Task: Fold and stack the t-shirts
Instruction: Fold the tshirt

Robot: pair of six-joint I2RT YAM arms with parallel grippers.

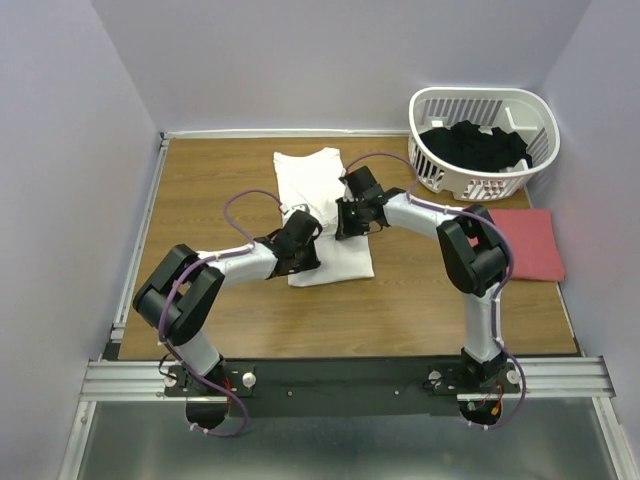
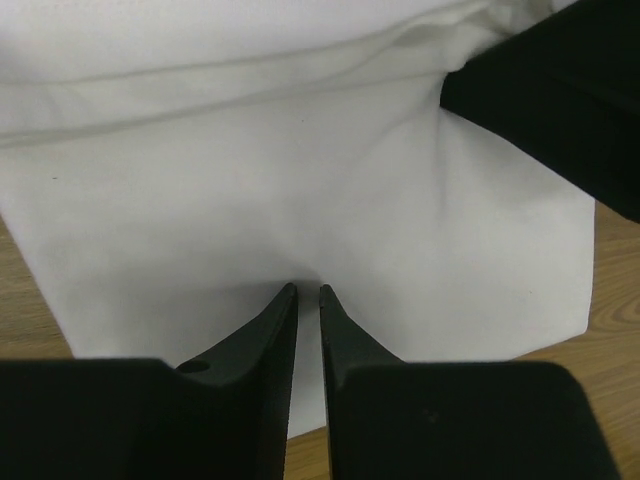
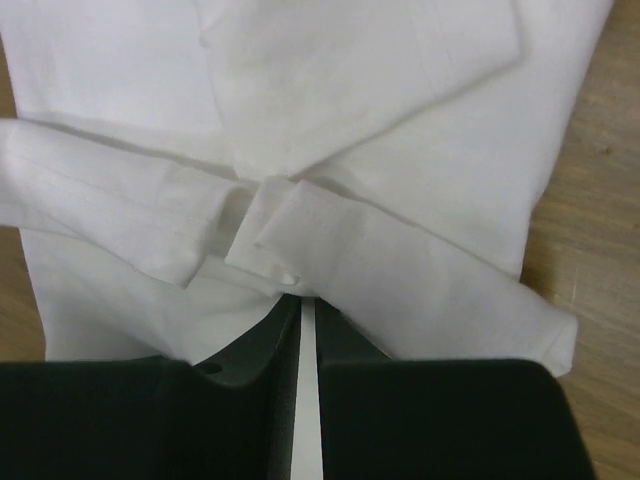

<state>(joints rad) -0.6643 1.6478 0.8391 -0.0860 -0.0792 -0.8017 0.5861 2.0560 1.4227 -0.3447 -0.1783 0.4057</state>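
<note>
Top external view: the left arm reaches in over the near half of the white t-shirt (image 1: 312, 178), which lies folded into a long strip in the middle of the wooden surface (image 1: 210, 180). Left wrist view shows the left gripper (image 2: 307, 292) with its jaws drawn to a thin slit. Its tips press into the white cloth, which puckers toward them: a pinch on the shirt. Right wrist view has the right gripper (image 3: 308, 302) likewise nearly shut, clamped at a folded-in edge of the same shirt. Farther right, a white slatted basket (image 1: 437, 178) holds dark clothes (image 1: 475, 145) at the far corner. The salmon-red t-shirt (image 1: 527, 245) lies folded flat near it.
</note>
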